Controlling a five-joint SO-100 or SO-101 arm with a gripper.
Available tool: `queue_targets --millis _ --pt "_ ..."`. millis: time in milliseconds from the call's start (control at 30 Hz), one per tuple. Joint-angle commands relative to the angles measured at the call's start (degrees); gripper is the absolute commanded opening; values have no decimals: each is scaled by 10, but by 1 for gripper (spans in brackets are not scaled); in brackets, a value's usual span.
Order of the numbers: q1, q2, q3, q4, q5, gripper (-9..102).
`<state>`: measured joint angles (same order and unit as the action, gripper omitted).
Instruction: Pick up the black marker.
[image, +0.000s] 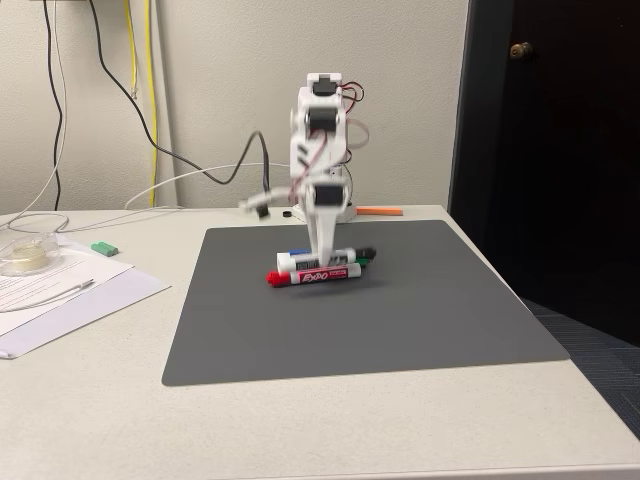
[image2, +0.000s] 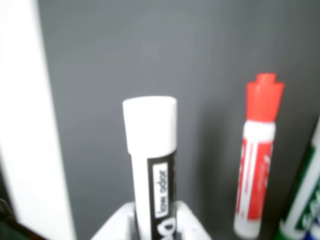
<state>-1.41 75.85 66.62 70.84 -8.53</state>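
- Gripping is seen in the wrist view: the white 2-finger gripper (image2: 152, 225) has its jaws clamped on the slim white-barrelled black marker (image2: 152, 165), whose black label band sits between them.
- Barrel end: a plain white tip projects away from the jaws, over the dark grey rectangular mat (image2: 150, 45).
- Right of the jaws in the wrist view lies the red-capped white marker (image2: 257, 165), apart from them; a green-labelled marker (image2: 302, 200) lies further right.
- Fixed view: the white arm (image: 322, 170) stands over the markers, with the red marker (image: 315, 276) nearest the camera.
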Motion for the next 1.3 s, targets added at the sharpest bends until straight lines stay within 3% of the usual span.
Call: queue_targets --millis 0,200,833,1000,1133,1267 --pt "3 22 -148 71 55 0" --pt "24 27 -303 192 112 0" --pt "52 121 -280 293 101 0" --pt "51 229 -145 257 100 0" --pt "55 442 146 112 99 0" --pt "50 550 310 29 96 0"
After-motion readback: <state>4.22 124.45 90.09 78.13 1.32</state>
